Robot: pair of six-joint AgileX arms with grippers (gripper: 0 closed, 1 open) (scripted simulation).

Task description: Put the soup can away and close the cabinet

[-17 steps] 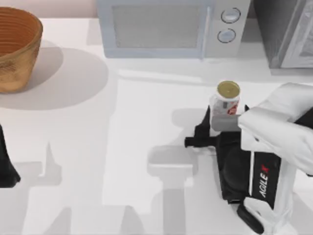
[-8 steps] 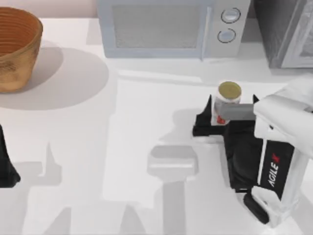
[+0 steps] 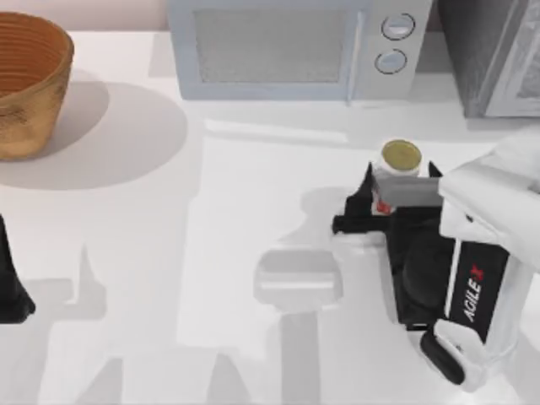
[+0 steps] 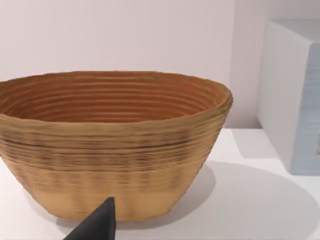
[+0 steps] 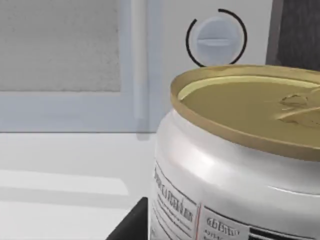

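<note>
The soup can, white-labelled with a dull gold top, stands upright between the black fingers of my right gripper, which is closing on it, right of the table's middle. In the right wrist view the soup can is large and close, with the microwave behind it. The cabinet, dark grey and speckled, stands at the back right corner; its lighter framed door is angled outward. A strip of the cabinet also shows past the can. My left arm is parked at the table's left edge.
A light grey microwave with two round knobs stands at the back, left of the cabinet. A woven basket sits at the back left and looms close in the left wrist view as the basket.
My right gripper has nudged the soup can a little to the right. The left arm has not moved.
</note>
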